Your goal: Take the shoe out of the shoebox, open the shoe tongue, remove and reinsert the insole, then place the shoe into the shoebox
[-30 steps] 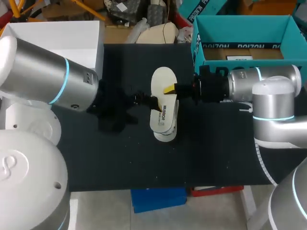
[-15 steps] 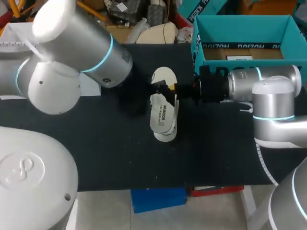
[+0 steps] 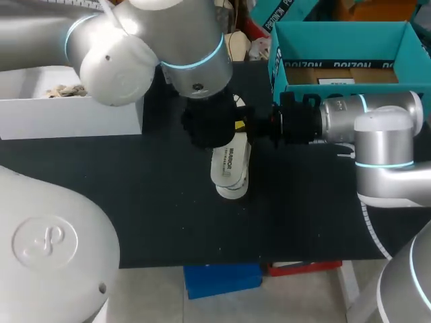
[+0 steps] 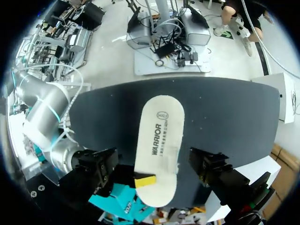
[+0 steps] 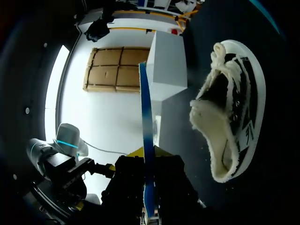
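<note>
My right claw (image 5: 147, 154) is clenched on one side edge of the insole (image 4: 159, 140) and holds it flat just above the shoe (image 5: 236, 103), which stands on the counter (image 3: 168, 215). My left claw (image 4: 154, 166) hangs released over it. Gripped by one edge only, the insole may sag, twist and catch on the fleece collar. Its long axis lies across my right claw, and the broader end, I think, points to the far side.
</note>
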You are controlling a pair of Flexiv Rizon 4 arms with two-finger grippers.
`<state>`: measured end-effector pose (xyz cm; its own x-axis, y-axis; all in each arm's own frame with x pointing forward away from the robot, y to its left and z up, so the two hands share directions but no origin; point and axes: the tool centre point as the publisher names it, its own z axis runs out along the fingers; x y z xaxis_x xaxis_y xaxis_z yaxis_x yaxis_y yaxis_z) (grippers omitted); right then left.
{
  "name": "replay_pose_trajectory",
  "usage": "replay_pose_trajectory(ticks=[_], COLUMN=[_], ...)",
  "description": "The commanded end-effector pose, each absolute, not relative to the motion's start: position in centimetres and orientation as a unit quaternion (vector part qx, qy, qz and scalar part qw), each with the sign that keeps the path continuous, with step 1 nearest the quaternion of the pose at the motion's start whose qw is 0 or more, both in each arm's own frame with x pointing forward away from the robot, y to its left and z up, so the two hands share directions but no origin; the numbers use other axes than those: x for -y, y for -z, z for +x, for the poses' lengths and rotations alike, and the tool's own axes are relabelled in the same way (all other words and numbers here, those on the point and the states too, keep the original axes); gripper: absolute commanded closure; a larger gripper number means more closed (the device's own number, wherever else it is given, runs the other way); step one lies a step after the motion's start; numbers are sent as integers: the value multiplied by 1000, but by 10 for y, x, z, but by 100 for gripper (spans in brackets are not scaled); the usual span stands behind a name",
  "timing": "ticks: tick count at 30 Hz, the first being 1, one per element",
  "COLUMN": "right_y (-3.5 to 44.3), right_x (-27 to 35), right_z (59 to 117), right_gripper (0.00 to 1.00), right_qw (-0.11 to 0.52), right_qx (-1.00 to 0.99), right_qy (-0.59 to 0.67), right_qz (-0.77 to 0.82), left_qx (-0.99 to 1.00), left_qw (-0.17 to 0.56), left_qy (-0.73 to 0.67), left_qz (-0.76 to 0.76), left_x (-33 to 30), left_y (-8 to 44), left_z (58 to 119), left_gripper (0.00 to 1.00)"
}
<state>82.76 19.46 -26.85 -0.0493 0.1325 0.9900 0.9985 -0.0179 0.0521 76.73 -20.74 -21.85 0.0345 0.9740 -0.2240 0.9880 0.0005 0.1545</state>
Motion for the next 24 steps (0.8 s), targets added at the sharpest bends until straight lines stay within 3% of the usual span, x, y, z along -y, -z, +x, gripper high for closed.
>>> replay_pose_trajectory(ticks=[1, 24], right_y=[269, 269], right_x=[-196, -196], right_z=[827, 827], right_gripper=[100, 100], right_qw=[447, 447], right_qx=[539, 539], right_qy=[484, 484], right_qz=[-525, -525], left_qx=[-710, -712], left_qw=[35, 56], left_qy=[-86, -44], left_qz=[698, 698], left_x=[203, 190], left_y=[210, 207], left_z=[760, 769], left_gripper=[0, 0])
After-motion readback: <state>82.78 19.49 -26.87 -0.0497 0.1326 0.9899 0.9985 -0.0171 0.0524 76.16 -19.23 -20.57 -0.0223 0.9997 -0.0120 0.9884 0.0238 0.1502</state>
